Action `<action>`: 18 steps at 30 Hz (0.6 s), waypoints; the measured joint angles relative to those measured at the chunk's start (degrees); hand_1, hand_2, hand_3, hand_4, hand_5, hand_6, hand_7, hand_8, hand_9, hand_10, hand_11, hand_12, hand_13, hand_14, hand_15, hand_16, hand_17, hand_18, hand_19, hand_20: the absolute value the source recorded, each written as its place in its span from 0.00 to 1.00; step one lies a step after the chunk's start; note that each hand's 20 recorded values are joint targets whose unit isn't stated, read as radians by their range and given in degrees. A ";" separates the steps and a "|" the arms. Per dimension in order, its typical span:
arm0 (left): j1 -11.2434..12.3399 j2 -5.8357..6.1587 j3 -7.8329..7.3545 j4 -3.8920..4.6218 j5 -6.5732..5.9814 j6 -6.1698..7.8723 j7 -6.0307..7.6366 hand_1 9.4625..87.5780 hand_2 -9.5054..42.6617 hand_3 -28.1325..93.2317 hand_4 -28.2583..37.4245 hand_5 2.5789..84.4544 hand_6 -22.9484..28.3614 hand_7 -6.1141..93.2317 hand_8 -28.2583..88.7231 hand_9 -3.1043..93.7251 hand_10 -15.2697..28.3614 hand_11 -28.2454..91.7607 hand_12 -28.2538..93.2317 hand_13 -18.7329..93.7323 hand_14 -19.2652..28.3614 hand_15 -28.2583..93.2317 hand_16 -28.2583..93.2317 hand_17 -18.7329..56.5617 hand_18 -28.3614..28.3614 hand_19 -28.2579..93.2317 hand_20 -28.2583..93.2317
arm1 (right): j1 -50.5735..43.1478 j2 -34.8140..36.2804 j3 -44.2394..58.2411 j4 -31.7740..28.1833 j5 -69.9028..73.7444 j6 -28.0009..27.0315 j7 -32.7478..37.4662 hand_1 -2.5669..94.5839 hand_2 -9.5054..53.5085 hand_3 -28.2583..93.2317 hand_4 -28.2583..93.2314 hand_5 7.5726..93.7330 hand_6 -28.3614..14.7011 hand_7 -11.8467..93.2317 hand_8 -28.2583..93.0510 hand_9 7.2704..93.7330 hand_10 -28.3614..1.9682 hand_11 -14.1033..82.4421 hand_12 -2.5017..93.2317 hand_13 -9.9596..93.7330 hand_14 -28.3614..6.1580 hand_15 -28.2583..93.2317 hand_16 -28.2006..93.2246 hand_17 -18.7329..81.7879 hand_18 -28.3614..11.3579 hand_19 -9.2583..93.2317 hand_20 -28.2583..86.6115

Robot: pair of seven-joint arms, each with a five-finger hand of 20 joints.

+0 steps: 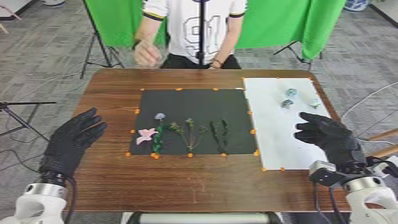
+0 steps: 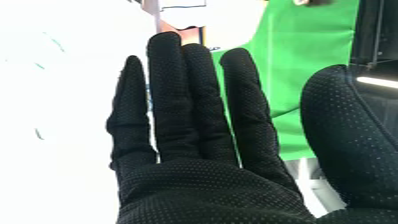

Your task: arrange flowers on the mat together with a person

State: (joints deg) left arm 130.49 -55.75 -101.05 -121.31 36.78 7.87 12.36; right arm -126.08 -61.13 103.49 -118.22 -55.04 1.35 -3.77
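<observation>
In the head view my left hand (image 1: pixel 75 138) is held over the table's left edge, its fingers straight. My right hand (image 1: pixel 325 134) is over the white board's right side, fingers relaxed; the right wrist view shows this right hand (image 2: pixel 204 165) with fingers extended and holding nothing. On the dark mat (image 1: pixel 191 100) lie a pink flower (image 1: pixel 146 135), a pale purple flower (image 1: pixel 160 117) on a green stem, a branching green stem (image 1: pixel 189 134) and dark green leafy stems (image 1: pixel 219 136). Small pale bluish flower pieces (image 1: pixel 290 93) rest on the white board (image 1: pixel 266 115).
Orange dots line the mat and board. Across the brown table (image 1: pixel 115 180) sits a person with one blurred hand (image 1: pixel 147 53) raised beyond the far edge and the other (image 1: pixel 214 64) low at that edge. Green cloth hangs behind.
</observation>
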 measured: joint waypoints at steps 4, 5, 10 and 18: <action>-0.18 0.33 -0.21 -0.06 0.00 0.08 -0.01 0.25 0.21 0.83 0.14 0.45 0.56 0.24 0.16 0.38 0.67 0.46 0.34 0.41 0.74 0.54 0.22 0.16 0.87 0.63 0.32 | 0.22 1.33 -2.02 0.80 -4.38 4.81 -4.50 0.27 0.06 0.94 0.03 0.48 0.59 0.37 0.12 0.48 0.46 0.45 0.30 0.55 0.49 0.66 0.41 0.39 0.22 0.72 0.58; -0.04 0.37 -0.41 -0.15 0.00 0.15 -0.02 0.25 0.21 0.83 0.14 0.45 0.56 0.25 0.16 0.38 0.67 0.46 0.34 0.41 0.74 0.54 0.22 0.16 0.87 0.63 0.32 | 0.31 1.99 -2.47 1.13 -7.50 6.77 -6.07 0.27 0.05 0.94 0.02 0.47 0.59 0.38 0.12 0.47 0.46 0.45 0.30 0.54 0.51 0.65 0.41 0.39 0.22 0.72 0.58; 0.80 0.63 -0.88 -0.34 0.02 0.32 -0.03 0.25 0.21 0.83 0.14 0.46 0.56 0.25 0.16 0.38 0.67 0.46 0.34 0.41 0.74 0.54 0.22 0.16 0.87 0.63 0.31 | 0.35 7.56 -2.00 1.83 -26.94 16.90 -6.25 0.29 0.02 0.95 0.01 0.43 0.62 0.42 0.10 0.42 0.52 0.46 0.30 0.48 0.56 0.64 0.40 0.36 0.25 0.69 0.57; 1.14 1.33 -1.31 -0.33 0.02 0.41 -0.04 0.25 0.21 0.83 0.14 0.46 0.56 0.24 0.16 0.38 0.67 0.46 0.34 0.41 0.74 0.54 0.22 0.16 0.87 0.63 0.31 | 4.07 20.65 -1.48 6.14 -45.36 20.74 12.07 0.27 0.03 0.95 0.00 0.36 0.63 0.42 0.10 0.33 0.55 0.40 0.29 0.38 0.56 0.50 0.41 0.31 0.26 0.61 0.53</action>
State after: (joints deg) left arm 131.63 -54.42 -102.36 -121.64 36.80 8.28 12.32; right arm -122.01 -40.47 102.01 -112.09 -100.40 22.09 8.30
